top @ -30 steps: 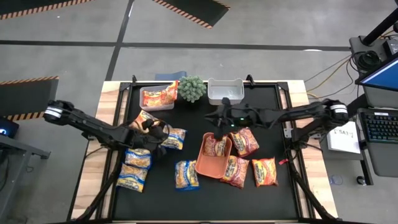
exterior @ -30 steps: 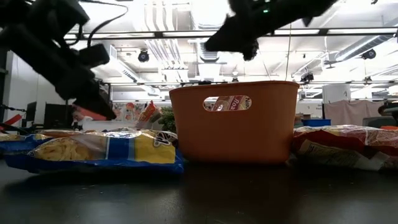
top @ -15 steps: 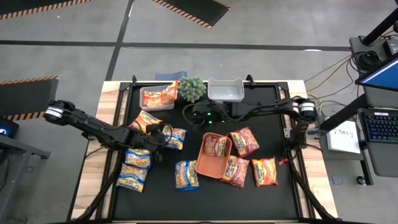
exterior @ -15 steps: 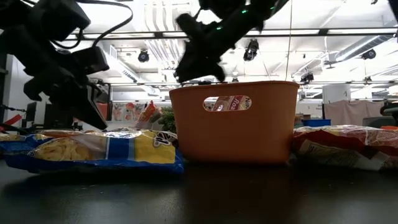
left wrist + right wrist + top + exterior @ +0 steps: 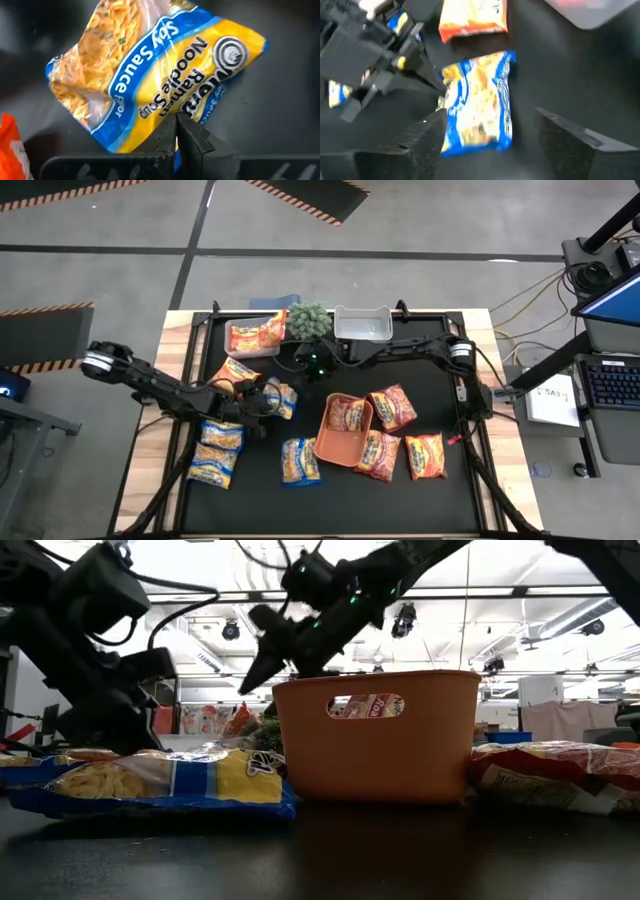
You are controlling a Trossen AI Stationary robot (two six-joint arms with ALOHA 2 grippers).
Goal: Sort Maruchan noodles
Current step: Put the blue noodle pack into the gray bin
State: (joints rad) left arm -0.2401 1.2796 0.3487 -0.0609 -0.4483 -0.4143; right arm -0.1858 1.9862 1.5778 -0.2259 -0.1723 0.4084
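One noodle packet (image 5: 346,414) lies in the tray (image 5: 333,444), others around it

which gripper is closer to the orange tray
Right. The right gripper hovers above the table just beyond the orange tray, toward the plant; the left gripper sits farther off at the yellow-blue packet.

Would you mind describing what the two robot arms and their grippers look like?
Both arms are dark, slender and jointed, each with a pale grey band at the shoulder joint. The left gripper has two black, flat, blocky fingers on a black crossbar. The right gripper has matching black angular fingers, and small green lights glow on the right arm's wrist. Thin dark cables loop along the left arm.
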